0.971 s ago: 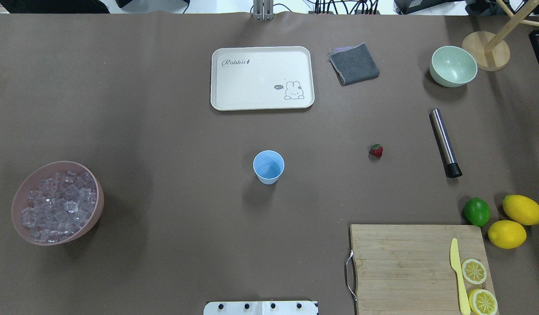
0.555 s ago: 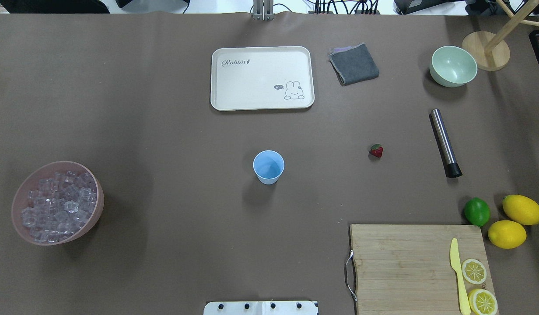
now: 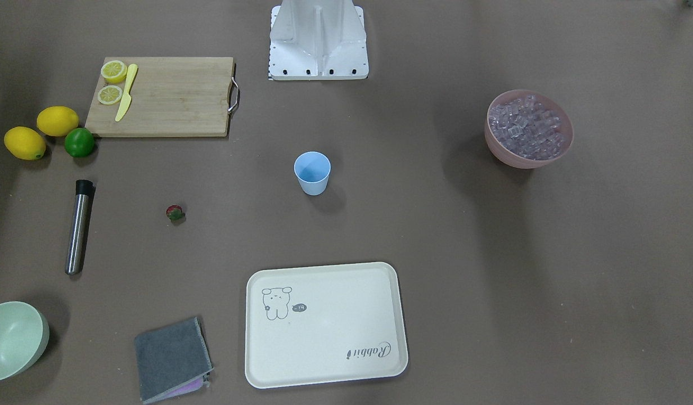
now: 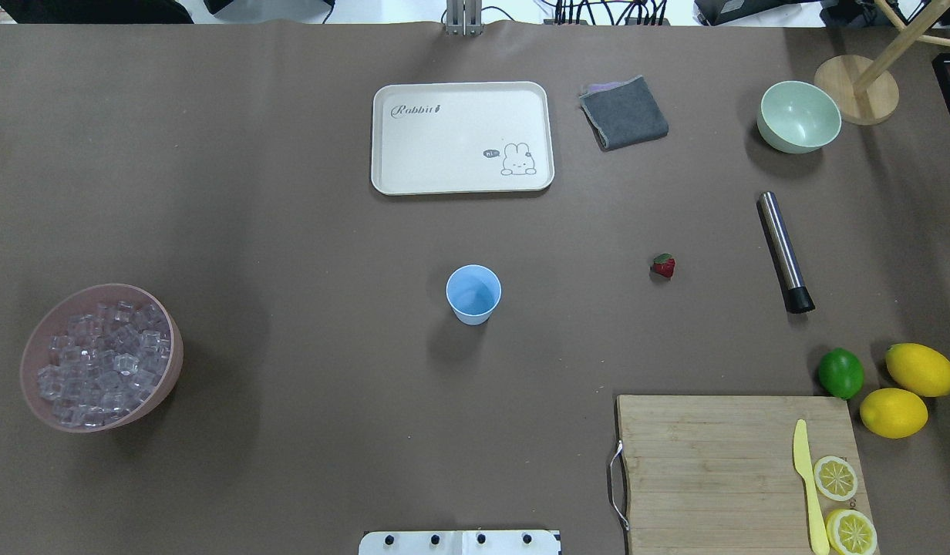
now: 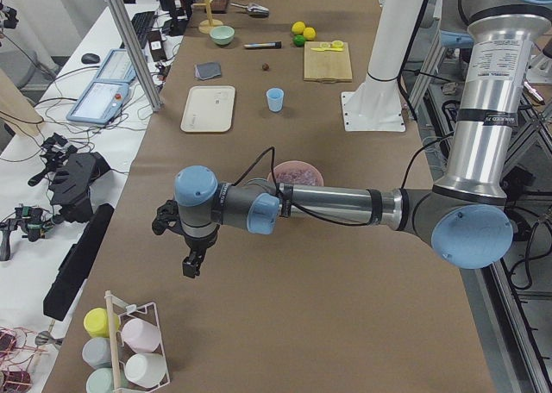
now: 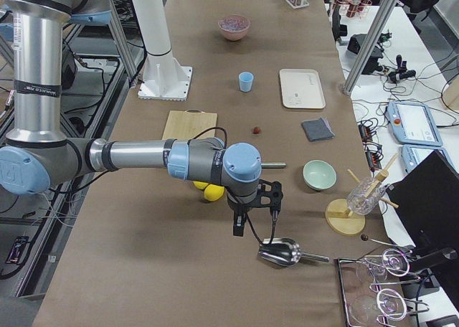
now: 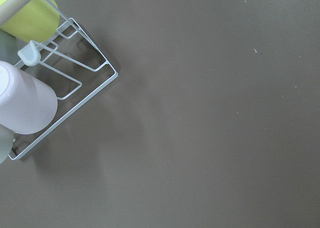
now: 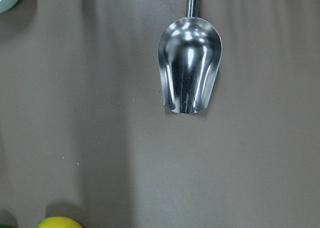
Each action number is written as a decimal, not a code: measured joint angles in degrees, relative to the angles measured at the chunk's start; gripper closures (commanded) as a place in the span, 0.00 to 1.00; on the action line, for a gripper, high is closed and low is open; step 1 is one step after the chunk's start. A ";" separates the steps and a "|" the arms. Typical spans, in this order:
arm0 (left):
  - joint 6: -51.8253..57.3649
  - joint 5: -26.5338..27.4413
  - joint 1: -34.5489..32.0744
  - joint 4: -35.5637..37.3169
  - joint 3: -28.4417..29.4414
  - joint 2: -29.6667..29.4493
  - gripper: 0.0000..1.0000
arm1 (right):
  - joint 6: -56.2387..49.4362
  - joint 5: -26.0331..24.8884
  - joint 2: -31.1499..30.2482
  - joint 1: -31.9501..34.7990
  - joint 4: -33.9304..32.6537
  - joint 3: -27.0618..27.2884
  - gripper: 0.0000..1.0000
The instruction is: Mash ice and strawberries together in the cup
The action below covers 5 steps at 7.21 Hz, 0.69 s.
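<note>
Nothing has moved; the cup sits empty, strawberry and ice well apart from it; left fingers and right fingers are open.

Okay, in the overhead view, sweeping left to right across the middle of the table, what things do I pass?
Pink bowl of ice → cup → strawberry → metal rod.

The cup stands mid-table, ice in a bowl left, strawberry right.
</note>
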 measured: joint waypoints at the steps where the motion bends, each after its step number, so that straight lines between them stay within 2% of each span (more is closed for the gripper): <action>1: -0.05 -0.12 -0.02 -0.06 0.08 0.26 0.02 | 0.00 0.02 0.01 -0.03 0.03 -0.01 0.00; 5: 0.24 -0.48 -0.31 -0.53 -0.03 1.43 0.02 | -0.06 0.15 -0.05 -0.05 0.07 0.04 0.00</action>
